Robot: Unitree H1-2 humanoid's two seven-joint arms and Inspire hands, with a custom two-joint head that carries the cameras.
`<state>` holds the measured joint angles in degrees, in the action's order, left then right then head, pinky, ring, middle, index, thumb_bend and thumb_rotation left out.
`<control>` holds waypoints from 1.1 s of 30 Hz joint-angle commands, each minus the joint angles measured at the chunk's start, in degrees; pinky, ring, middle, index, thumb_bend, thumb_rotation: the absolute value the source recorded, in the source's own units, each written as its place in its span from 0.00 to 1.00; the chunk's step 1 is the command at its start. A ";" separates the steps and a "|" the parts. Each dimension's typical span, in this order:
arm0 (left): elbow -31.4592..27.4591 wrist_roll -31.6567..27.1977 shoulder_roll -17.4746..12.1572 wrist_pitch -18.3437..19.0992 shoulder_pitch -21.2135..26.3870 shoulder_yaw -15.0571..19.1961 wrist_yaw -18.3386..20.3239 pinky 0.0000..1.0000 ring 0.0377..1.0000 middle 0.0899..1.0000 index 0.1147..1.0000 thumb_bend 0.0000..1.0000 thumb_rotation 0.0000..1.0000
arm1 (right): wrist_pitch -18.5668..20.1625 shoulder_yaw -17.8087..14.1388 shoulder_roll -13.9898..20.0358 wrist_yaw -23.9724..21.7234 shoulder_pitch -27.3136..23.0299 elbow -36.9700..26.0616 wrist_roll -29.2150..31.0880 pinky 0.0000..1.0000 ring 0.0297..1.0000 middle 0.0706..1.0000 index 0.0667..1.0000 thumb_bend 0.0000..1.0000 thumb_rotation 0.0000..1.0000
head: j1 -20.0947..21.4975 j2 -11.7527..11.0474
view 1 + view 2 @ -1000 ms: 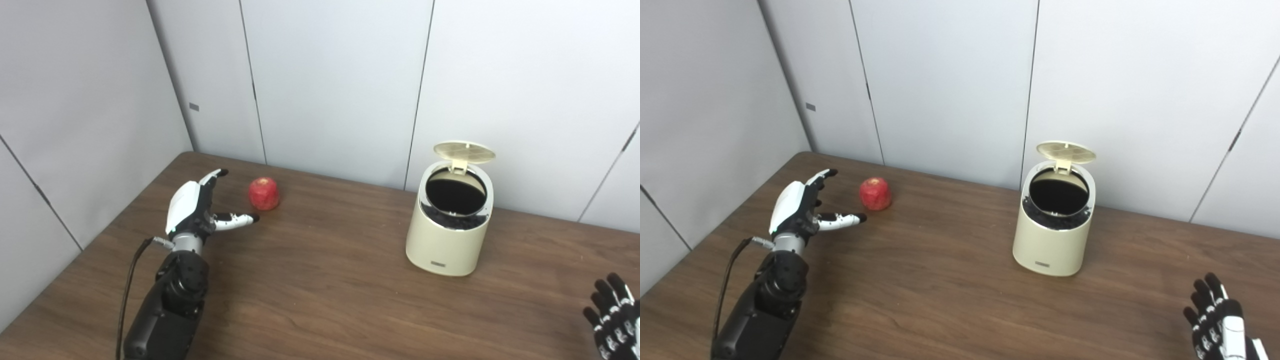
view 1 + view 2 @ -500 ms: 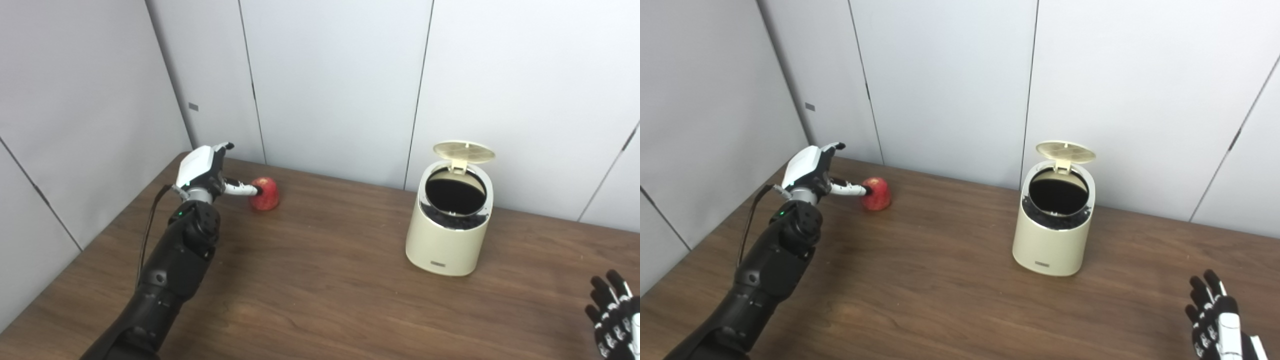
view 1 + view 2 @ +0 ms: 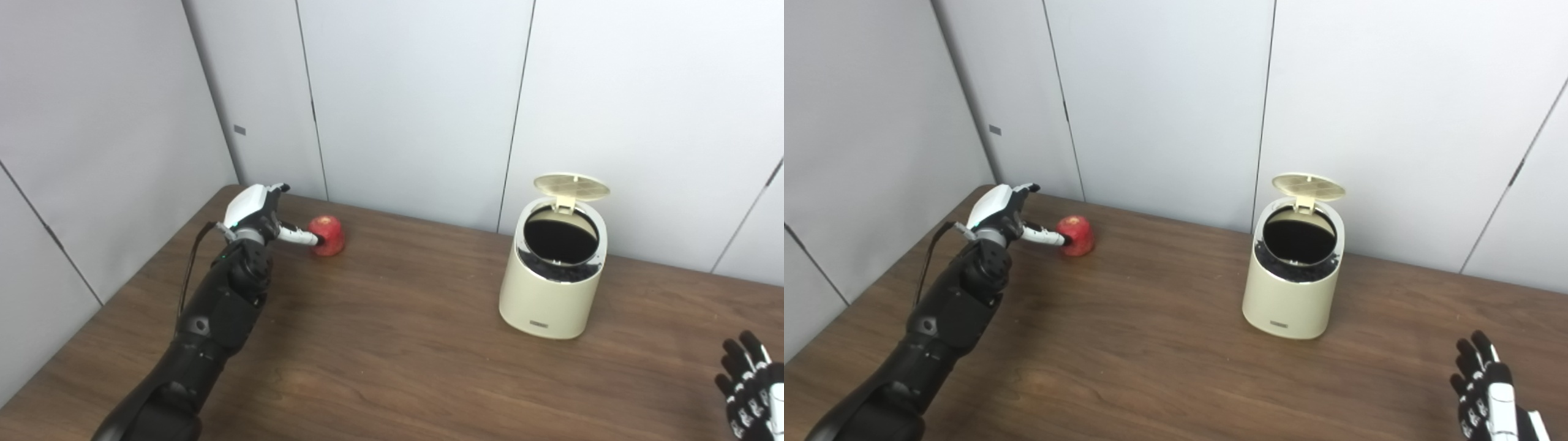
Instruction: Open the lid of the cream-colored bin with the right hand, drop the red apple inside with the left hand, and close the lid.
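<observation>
The red apple (image 3: 329, 235) sits on the wooden table (image 3: 392, 343) at the far left, near the wall. My left hand (image 3: 254, 211) is right beside its left side, fingers apart, with the thumb tip against the apple; it is not closed around it. The cream-colored bin (image 3: 554, 288) stands upright at the centre right with its round lid (image 3: 571, 186) flipped up at the back, and the dark inside shows. My right hand (image 3: 1485, 389) is low at the bottom right corner, fingers spread, holding nothing, well away from the bin.
Grey wall panels (image 3: 416, 92) close off the back and left edges of the table. Bare tabletop lies between the apple and the bin.
My left hand has reached forward from the near left up to the apple, and its thumb now touches it. The apple, the bin and my right hand have stayed put.
</observation>
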<state>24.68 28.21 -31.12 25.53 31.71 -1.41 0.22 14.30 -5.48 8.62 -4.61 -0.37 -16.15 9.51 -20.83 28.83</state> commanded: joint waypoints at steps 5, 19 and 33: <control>-0.16 -0.06 -2.41 -0.99 4.24 -1.41 1.05 0.72 0.87 0.92 0.94 0.99 0.19 | -0.47 -0.33 0.04 0.41 -1.28 -2.50 -0.17 1.00 1.00 0.98 1.00 0.44 1.00 | 0.18 0.10; -0.39 -1.14 -1.99 1.01 5.00 -3.37 6.82 0.65 0.73 0.88 0.88 0.95 0.13 | 0.17 -0.40 -0.35 1.15 -1.51 -2.87 -0.41 1.00 0.99 0.96 1.00 0.40 1.00 | 0.84 0.24; 2.76 -1.32 -1.66 0.21 6.47 -5.02 7.65 0.67 0.78 0.86 0.84 0.90 0.07 | 0.28 0.01 -0.82 1.56 -1.19 -3.19 -1.56 0.98 0.97 0.95 0.99 0.40 1.00 | 1.89 0.33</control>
<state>27.77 26.86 -31.71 26.38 35.15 -6.61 8.83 15.30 -5.44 7.97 -3.34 -0.39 -16.73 8.03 -18.90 29.09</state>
